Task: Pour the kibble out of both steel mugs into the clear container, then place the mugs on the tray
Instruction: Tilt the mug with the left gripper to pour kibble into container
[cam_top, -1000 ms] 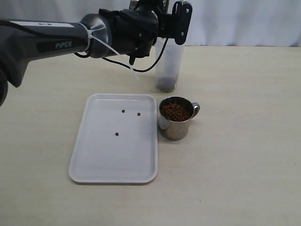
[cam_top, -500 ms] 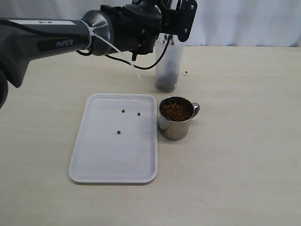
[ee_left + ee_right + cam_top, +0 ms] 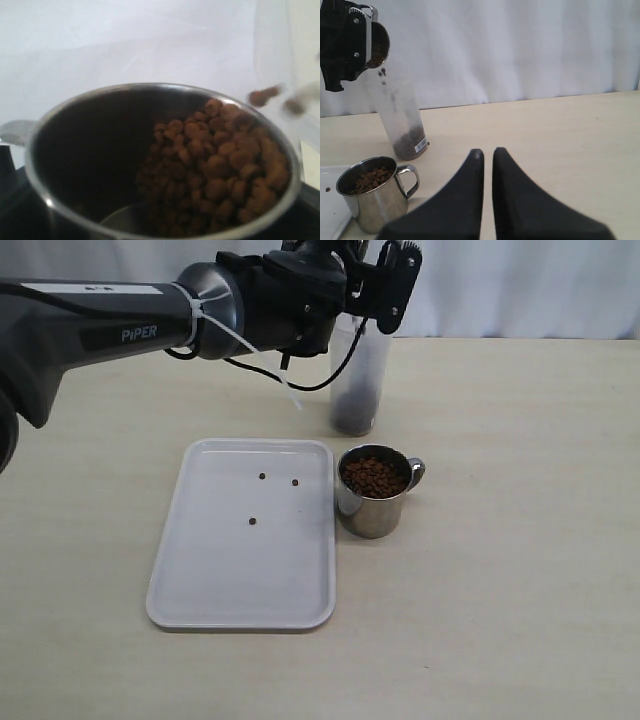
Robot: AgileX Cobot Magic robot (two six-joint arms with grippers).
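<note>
My left gripper (image 3: 378,285) is shut on a steel mug (image 3: 376,44), tipped over the mouth of the clear container (image 3: 358,380). Kibble (image 3: 220,165) is piled against the mug's lower lip and pellets (image 3: 382,73) are falling into the container, which has a dark layer of kibble (image 3: 352,418) at its bottom. A second steel mug (image 3: 373,490), upright and full of kibble, stands beside the right edge of the white tray (image 3: 230,580). My right gripper (image 3: 487,151) is shut and empty, well above the table to the right of that mug.
Three loose pellets (image 3: 262,477) lie on the tray. A white curtain (image 3: 520,45) backs the far edge of the beige table (image 3: 520,540). My left arm (image 3: 100,325) stretches in from the left above the table.
My left gripper has shifted a little to the right and tipped the mug further over the container. The second mug, tray and right gripper have not moved.
</note>
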